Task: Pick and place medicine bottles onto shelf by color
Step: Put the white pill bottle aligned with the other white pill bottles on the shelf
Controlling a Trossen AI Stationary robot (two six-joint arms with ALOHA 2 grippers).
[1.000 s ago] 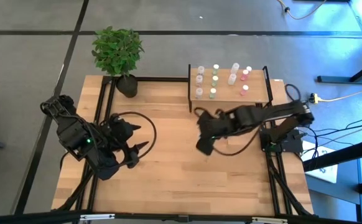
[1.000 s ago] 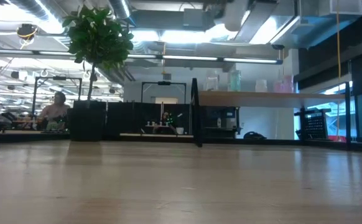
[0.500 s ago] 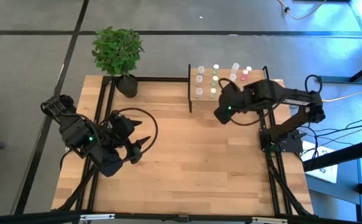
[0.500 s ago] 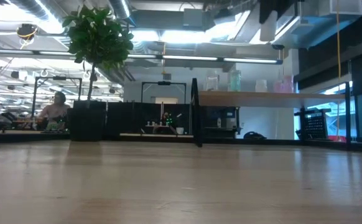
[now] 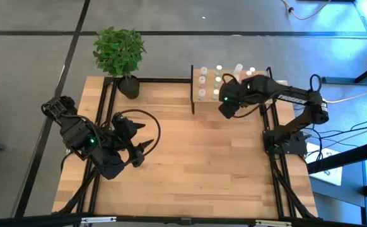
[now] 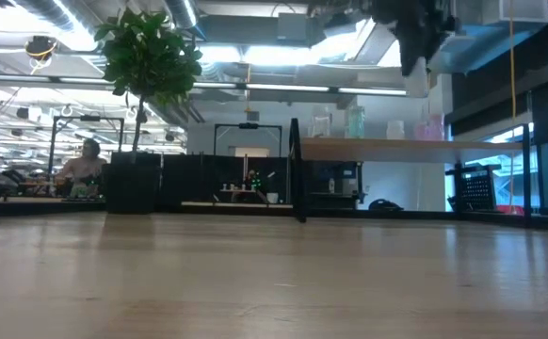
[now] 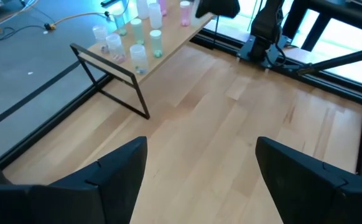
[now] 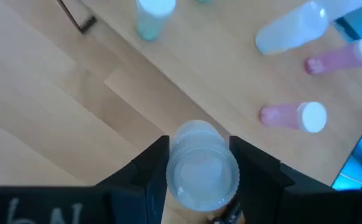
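The shelf [image 5: 259, 96] stands at the table's far right with several medicine bottles [image 5: 217, 81] upright on it, in rows of clear, green and pink bottles; two pink ones [image 8: 293, 116] also show in the right wrist view. My right gripper [image 5: 224, 107] hangs over the shelf's near edge, shut on one pale-capped medicine bottle [image 8: 201, 168]. My left gripper [image 5: 140, 149] waits open above the table's left half, its fingers [image 7: 116, 180] wide apart with nothing between them. My right gripper pinches the bottle's two opposite sides [image 8: 176, 167] between its two fingers [image 8: 148, 167]. The fingers come from above, slanting down. The bottle stands upright in the hold, cap up, and hangs clear above the shelf top [image 6: 378, 148] with its lower end [image 6: 414, 75] below the fingers.
A potted plant [image 5: 120, 53] stands at the table's far left corner. Black frame rails [image 5: 105, 107] run along both table sides. Bare wood [image 5: 196, 164] lies between the arms. A person [image 6: 84, 168] sits in the room behind.
My right gripper has carried the bottle from over the table's middle toward the far right, to the shelf's near edge, tipping more downward. The last half of the move was short. It has come into the low view's top.
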